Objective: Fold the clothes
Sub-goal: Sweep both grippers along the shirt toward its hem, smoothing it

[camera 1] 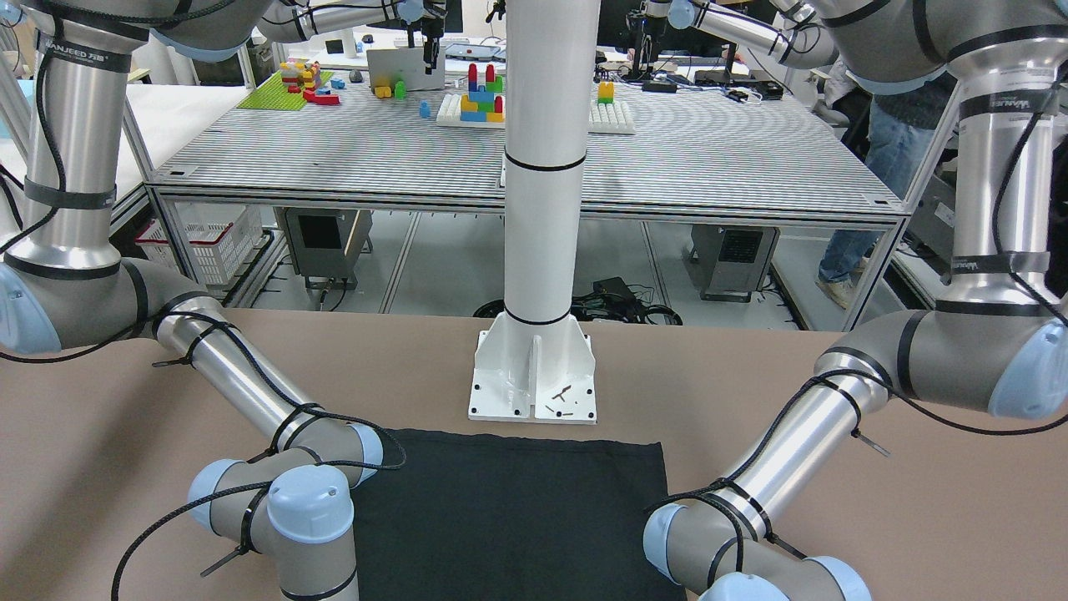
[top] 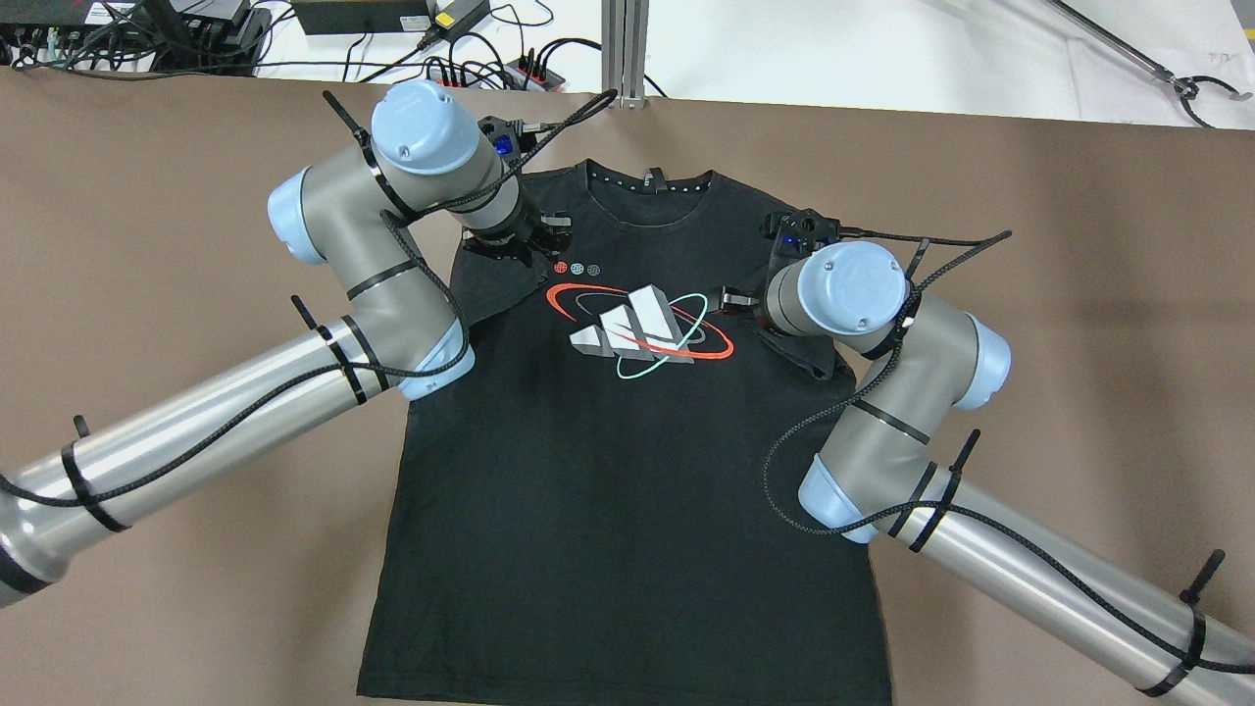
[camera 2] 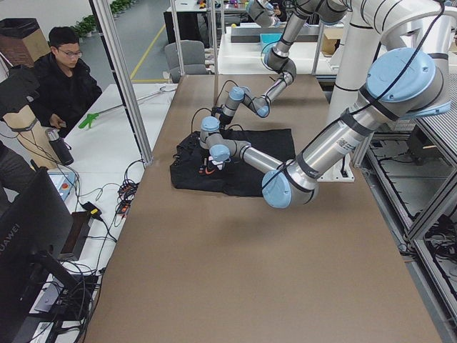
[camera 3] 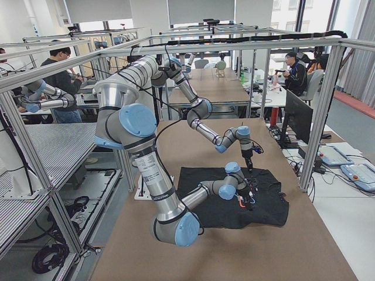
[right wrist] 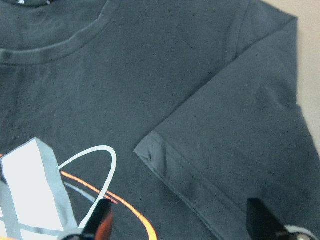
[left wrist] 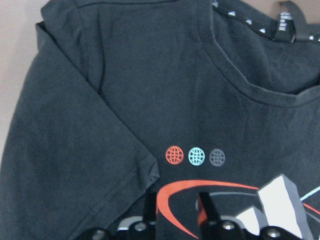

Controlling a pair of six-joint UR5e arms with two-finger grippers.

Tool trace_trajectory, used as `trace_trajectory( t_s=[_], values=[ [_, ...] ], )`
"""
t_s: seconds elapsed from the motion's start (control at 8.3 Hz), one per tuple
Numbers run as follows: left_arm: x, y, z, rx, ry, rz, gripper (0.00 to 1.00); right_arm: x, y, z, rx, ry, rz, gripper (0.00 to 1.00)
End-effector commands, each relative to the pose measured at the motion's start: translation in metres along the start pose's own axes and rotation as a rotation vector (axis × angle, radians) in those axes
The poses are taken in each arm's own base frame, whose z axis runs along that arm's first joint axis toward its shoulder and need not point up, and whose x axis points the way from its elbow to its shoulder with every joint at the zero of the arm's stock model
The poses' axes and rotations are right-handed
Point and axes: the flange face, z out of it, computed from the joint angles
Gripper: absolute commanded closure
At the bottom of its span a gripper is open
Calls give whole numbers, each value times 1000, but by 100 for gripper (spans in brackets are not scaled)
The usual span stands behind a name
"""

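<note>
Left gripper (left wrist: 176,197) nearly shut and right gripper (right wrist: 179,202) wide open, both empty over the T-shirt (top: 627,471), 2 sleeves (right wrist: 225,165) tucked: I'd pinch both shoulders evenly.

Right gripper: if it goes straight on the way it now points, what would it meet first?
Most likely the folded-in sleeve of the black T-shirt. The right gripper points down at it, jaws wide open, the sleeve's hem lying between them. How high it stands above the cloth is unclear.
</note>
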Motion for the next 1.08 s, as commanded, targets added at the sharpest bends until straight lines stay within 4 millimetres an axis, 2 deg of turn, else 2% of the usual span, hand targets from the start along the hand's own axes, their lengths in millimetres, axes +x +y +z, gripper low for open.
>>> trace_trajectory(
  t_s=[0.0, 0.12, 0.24, 0.36, 0.48, 0.6, 0.72, 0.96],
  values=[
    [-28, 88, -20, 57, 49, -66, 6, -8, 33, -15, -25, -33, -4, 5],
    [-46, 135, -31, 67, 62, -95, 6, -11, 55, -24, -52, -24, 61, 5],
    [-53, 183, -48, 74, 69, -105, 6, -4, 82, -42, -77, -11, 112, 6],
    [-54, 212, -74, 45, 63, -172, 6, 11, 112, -74, -100, -8, 142, 6],
    [-46, 238, -96, 27, 46, -241, 6, 22, 150, -98, -99, 15, 180, 7],
    [-47, 275, -103, 24, 42, -271, 6, 33, 199, -108, -84, 33, 224, 8],
    [-48, 315, -117, -10, 62, -314, 9, 55, 226, -117, -95, 56, 240, 8],
    [-60, 331, -112, -35, 39, -338, 9, 93, 285, -127, -145, 124, 328, 13]
  ],
)
